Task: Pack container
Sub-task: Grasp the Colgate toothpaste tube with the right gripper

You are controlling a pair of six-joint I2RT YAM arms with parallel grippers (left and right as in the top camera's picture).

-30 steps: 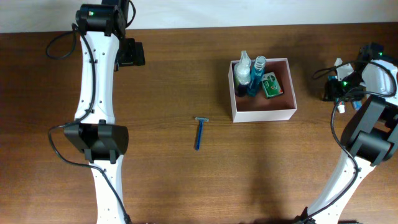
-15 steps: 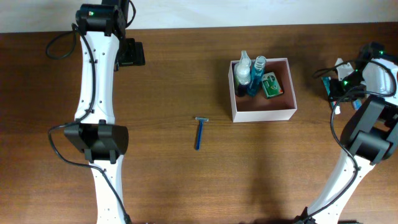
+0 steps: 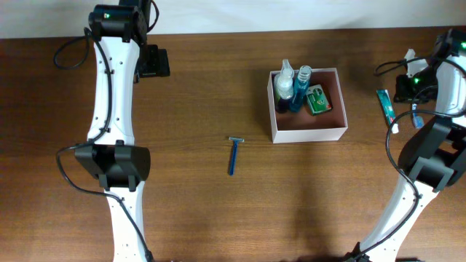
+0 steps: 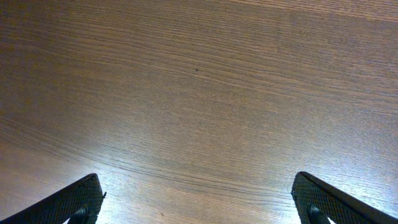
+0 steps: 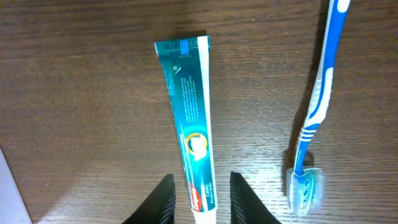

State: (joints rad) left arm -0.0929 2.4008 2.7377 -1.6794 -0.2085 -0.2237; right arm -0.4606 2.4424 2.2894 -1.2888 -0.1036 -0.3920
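1. So the right gripper (image 5: 200,202) hovers above the toothpaste (image 5: 191,112), jaws narrow; it's not pinching it. The left gripper (image 4: 196,186) is wide open, empty.
2. The container (image 3: 309,134) sits by the table's far edge, right of middle.
3. Risk: if gripped by one end, it could droop and slip.

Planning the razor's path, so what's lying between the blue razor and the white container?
Nothing. In the overhead view, only bare wooden table lies between the blue razor and the container.
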